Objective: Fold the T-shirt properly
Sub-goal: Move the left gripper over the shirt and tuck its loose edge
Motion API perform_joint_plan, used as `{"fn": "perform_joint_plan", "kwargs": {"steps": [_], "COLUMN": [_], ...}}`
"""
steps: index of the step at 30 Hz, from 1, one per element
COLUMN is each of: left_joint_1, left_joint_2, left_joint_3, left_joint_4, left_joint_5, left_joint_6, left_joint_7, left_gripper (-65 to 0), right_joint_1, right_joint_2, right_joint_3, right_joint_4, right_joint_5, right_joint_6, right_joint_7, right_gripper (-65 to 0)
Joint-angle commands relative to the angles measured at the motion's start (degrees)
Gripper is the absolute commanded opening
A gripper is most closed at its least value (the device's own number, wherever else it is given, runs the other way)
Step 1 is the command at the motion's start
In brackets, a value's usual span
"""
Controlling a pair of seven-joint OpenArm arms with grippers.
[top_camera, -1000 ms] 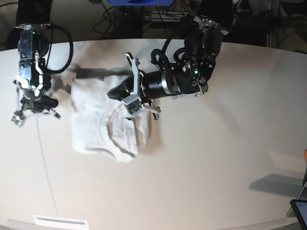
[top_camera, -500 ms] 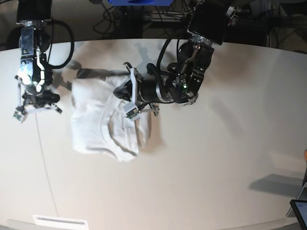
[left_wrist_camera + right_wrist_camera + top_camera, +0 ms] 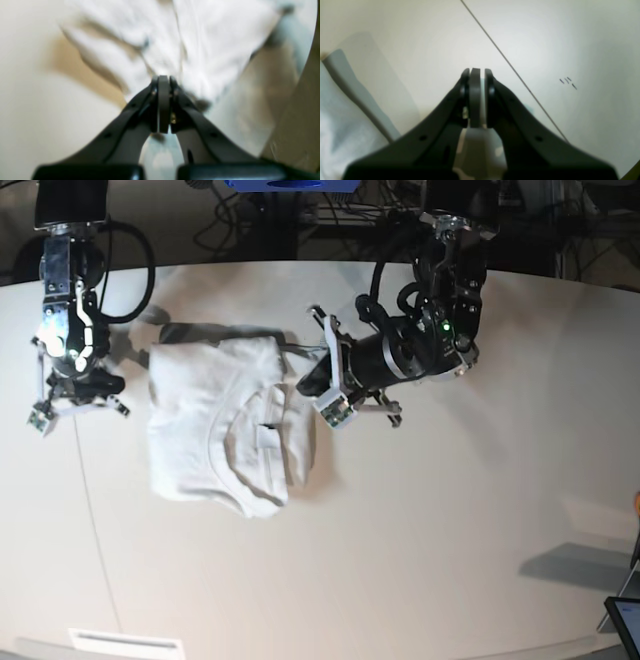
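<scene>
The white T-shirt (image 3: 200,430) lies folded into a rough rectangle on the tabletop, left of centre, with its collar and small tag facing up. My left gripper (image 3: 303,382) is shut and empty, its tips at the shirt's upper right edge. The blurred left wrist view shows those shut tips (image 3: 163,78) just short of the wrinkled shirt fabric (image 3: 200,37). My right gripper (image 3: 78,402) hangs shut over bare table to the left of the shirt. In the right wrist view this gripper (image 3: 477,70) holds nothing, and a piece of the shirt (image 3: 335,140) shows at the lower left.
A thin seam line (image 3: 90,510) runs across the table under my right gripper. A dark tablet corner (image 3: 625,620) sits at the lower right edge and a white label (image 3: 125,643) at the front edge. Cables hang behind the table's curved back rim.
My left arm has drawn back to the right, from above the shirt's collar area to its right edge, still shut. My right arm shifted slightly sideways and then stayed put.
</scene>
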Motion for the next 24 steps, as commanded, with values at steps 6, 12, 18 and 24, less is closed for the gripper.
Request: {"fn": "perform_joint_plan", "kwargs": {"steps": [6,12,18,24], "left_joint_1": [6.08,7.75,6.52,4.49], "left_joint_2": [-4.29,-4.73,-3.94,-3.58], "left_joint_3": [-0.14,-0.14,-0.14,-0.22], "left_joint_4": [3.91,2.86,-2.77,-10.68], "left_joint_5": [-1.17,-0.82,-0.90,-0.82], "left_joint_6": [-0.30,-0.30,-0.30,-0.30], "left_joint_7": [-1.24,-1.24,-1.24,-2.56], "left_gripper": [-65.0,-65.0,-65.0,-65.0], "right_joint_1": [0.74,0.83,0.74,0.04], "right_joint_2": [0.86,0.69,0.69,0.60], "right_joint_3": [0.26,0.26,0.26,0.26], "right_joint_4": [0.75,0.75,0.84,1.02], "right_joint_5": [-0.53,-0.44,-0.44,-0.44], "right_joint_6": [0.10,0.10,0.10,0.10], "right_joint_7": [1.16,1.16,1.16,1.25], "right_gripper": [-61.2,-61.2,-61.2,-61.2]}}
